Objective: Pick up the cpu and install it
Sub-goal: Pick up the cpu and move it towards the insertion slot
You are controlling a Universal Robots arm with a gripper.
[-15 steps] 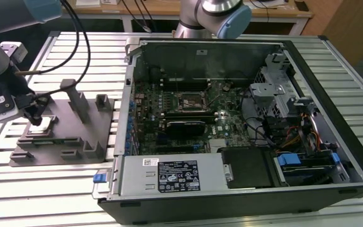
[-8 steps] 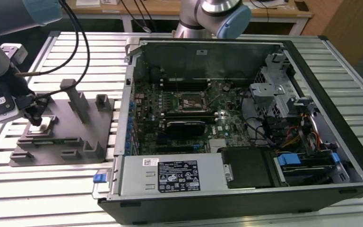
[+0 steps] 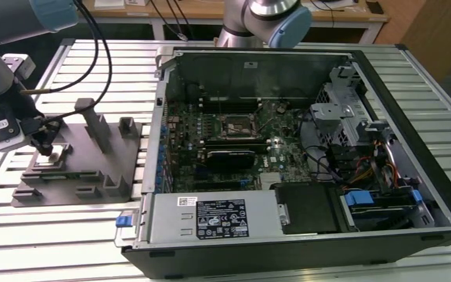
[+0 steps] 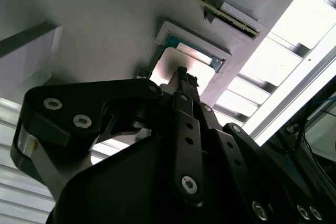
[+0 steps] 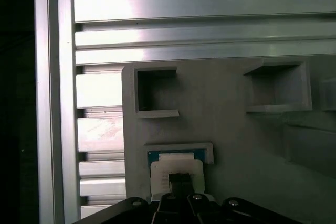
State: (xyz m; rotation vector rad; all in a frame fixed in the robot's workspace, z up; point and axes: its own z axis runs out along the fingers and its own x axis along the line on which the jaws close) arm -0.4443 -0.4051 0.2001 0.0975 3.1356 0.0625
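One slatted metal bench (image 3: 413, 76). One open computer case (image 3: 209, 220), centre. One grey fixture (image 3: 77, 170), nine o'clock of case in exterior view. One cpu (image 5: 176, 167), flat in fixture pocket. One tool (image 4: 181, 73), tips together over cpu's middle, contact unclear.

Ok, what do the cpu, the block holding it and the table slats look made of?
The cpu: silvery-white metal lid, soft sheen, on a teal board edge. The grey block: likely plastic, dull and uniform. The table slats: probably aluminium, bright with strong glare.
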